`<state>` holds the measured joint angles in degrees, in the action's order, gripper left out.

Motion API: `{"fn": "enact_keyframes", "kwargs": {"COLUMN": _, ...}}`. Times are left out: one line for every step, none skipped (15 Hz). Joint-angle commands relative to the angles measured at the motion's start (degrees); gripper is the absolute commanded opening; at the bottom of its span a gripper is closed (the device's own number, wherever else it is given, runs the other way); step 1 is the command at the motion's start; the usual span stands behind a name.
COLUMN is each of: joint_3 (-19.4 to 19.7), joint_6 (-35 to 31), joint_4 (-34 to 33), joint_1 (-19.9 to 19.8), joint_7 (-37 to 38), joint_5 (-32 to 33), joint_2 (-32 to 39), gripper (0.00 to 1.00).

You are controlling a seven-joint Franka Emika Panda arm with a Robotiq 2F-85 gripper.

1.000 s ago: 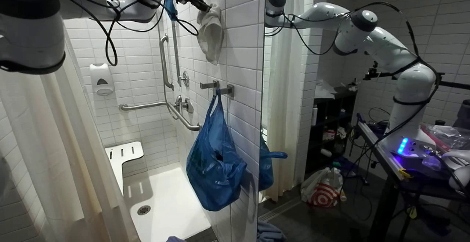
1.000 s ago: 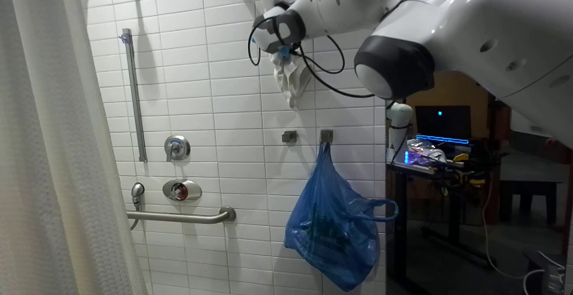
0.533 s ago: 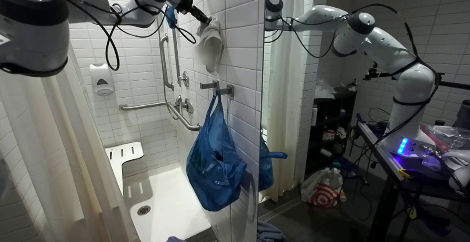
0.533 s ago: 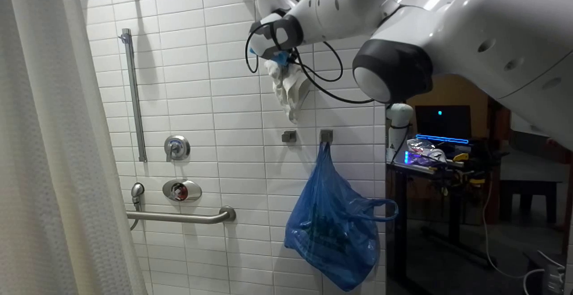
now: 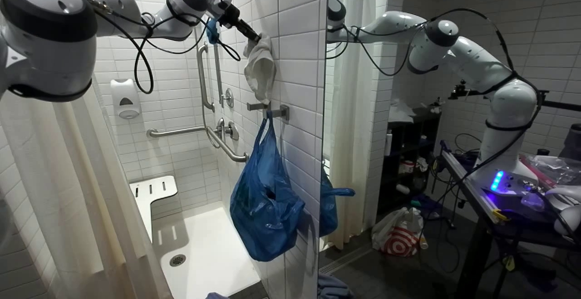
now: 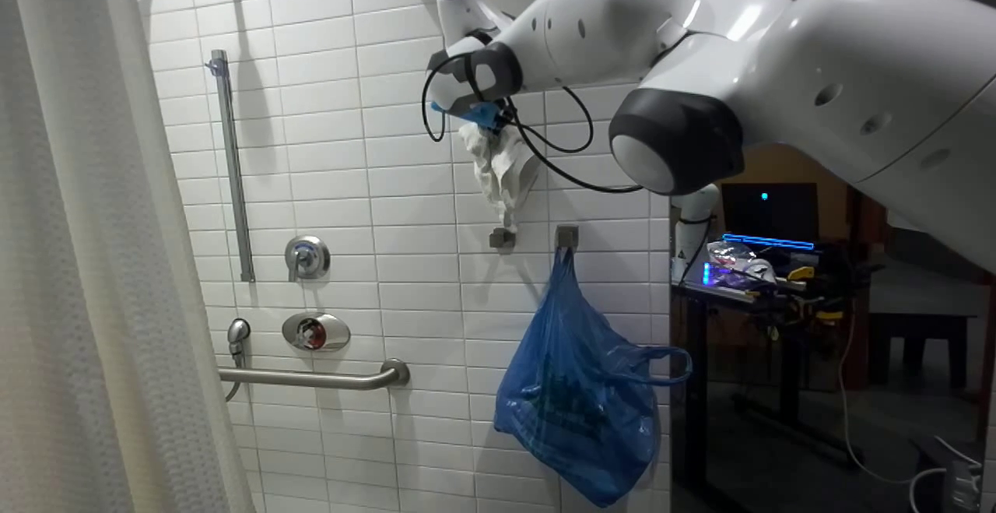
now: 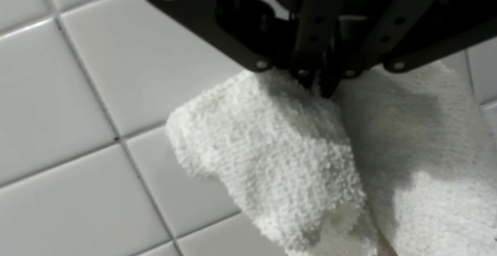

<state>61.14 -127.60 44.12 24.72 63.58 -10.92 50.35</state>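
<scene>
My gripper (image 7: 317, 87) comes in from the top of the wrist view, shut on a fold of a white terry towel (image 7: 271, 151). The towel hangs down in two parts in front of the white tiles. In both exterior views the towel (image 5: 260, 70) (image 6: 506, 170) hangs near the tiled wall. Its lower tip overlaps a square metal hook (image 6: 502, 239) in the picture; I cannot tell if they touch. The gripper also shows in an exterior view (image 5: 258, 38). A second hook (image 6: 567, 236) holds a blue plastic bag (image 6: 580, 396) (image 5: 268, 194).
Grab bars (image 5: 227, 149) (image 6: 311, 377) and shower valves (image 6: 308, 257) are on the wall. A shower curtain (image 5: 77, 176) (image 6: 101, 264) hangs at the left. A mirror (image 5: 408, 85) beside the bag reflects the arm and a table. A white folding seat (image 5: 156, 188) stands in the shower.
The arm and gripper have moved down along the wall with the towel. The towel's lower tip has come down from above the hooks to the hook's height.
</scene>
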Motion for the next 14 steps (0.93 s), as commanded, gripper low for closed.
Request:
{"fn": "enact_keyframes", "kwargs": {"joint_3": -0.09, "joint_6": -0.27, "joint_4": -4.08, "joint_1": -5.07, "joint_7": -0.54, "joint_5": 0.21, "joint_2": 3.56, "gripper": 0.02}}
{"fn": "enact_keyframes", "kwargs": {"joint_3": -0.09, "joint_6": 0.11, "joint_4": -4.69, "joint_1": -5.20, "joint_7": -0.49, "joint_5": 0.24, "joint_2": 3.80, "gripper": 0.02}}
{"fn": "enact_keyframes", "kwargs": {"joint_3": 0.06, "joint_6": 0.52, "joint_4": -4.78, "joint_1": -5.04, "joint_7": -0.62, "joint_5": 0.40, "joint_2": 3.71, "gripper": 0.02}}
{"fn": "enact_keyframes", "kwargs": {"joint_3": -0.06, "joint_6": 0.73, "joint_4": -5.53, "joint_1": -5.33, "joint_7": -0.56, "joint_5": 0.36, "joint_2": 4.08, "gripper": 0.02}}
{"fn": "enact_keyframes", "kwargs": {"joint_3": 0.11, "joint_6": 0.86, "joint_4": -5.53, "joint_1": -5.16, "joint_7": -0.68, "joint_5": 0.51, "joint_2": 4.03, "gripper": 0.02}}
{"fn": "enact_keyframes", "kwargs": {"joint_3": 0.11, "joint_6": 0.68, "joint_4": -5.89, "joint_1": -5.18, "joint_7": -0.64, "joint_5": 0.55, "joint_2": 4.17, "gripper": 0.02}}
{"fn": "enact_keyframes", "kwargs": {"joint_3": 0.24, "joint_6": 0.53, "joint_4": -5.79, "joint_1": -4.96, "joint_7": -0.73, "joint_5": 0.72, "joint_2": 4.01, "gripper": 0.02}}
{"fn": "enact_keyframes", "kwargs": {"joint_3": 0.32, "joint_6": 0.03, "joint_4": -5.60, "joint_1": -4.67, "joint_7": -0.77, "joint_5": 0.88, "joint_2": 3.81, "gripper": 0.02}}
{"fn": "enact_keyframes", "kwargs": {"joint_3": 0.43, "joint_6": -0.41, "joint_4": -5.29, "joint_1": -4.29, "joint_7": -0.76, "joint_5": 1.06, "joint_2": 3.57, "gripper": 0.02}}
{"fn": "enact_keyframes", "kwargs": {"joint_3": 0.64, "joint_6": -1.01, "joint_4": -4.82, "joint_1": -3.76, "joint_7": -0.84, "joint_5": 1.29, "joint_2": 3.22, "gripper": 0.02}}
{"fn": "enact_keyframes", "kwargs": {"joint_3": 0.71, "joint_6": -1.46, "joint_4": -4.60, "joint_1": -3.45, "joint_7": -0.85, "joint_5": 1.43, "joint_2": 3.09, "gripper": 0.02}}
{"fn": "enact_keyframes", "kwargs": {"joint_3": 0.93, "joint_6": -1.99, "joint_4": -4.09, "joint_1": -2.97, "joint_7": -1.00, "joint_5": 1.74, "joint_2": 2.75, "gripper": 0.02}}
{"fn": "enact_keyframes", "kwargs": {"joint_3": 1.08, "joint_6": -2.71, "joint_4": -3.79, "joint_1": -2.55, "joint_7": -1.04, "joint_5": 2.05, "joint_2": 2.62, "gripper": 0.02}}
{"fn": "enact_keyframes", "kwargs": {"joint_3": 1.37, "joint_6": -3.66, "joint_4": -3.06, "joint_1": -1.76, "joint_7": -1.17, "joint_5": 2.56, "joint_2": 2.30, "gripper": 0.02}}
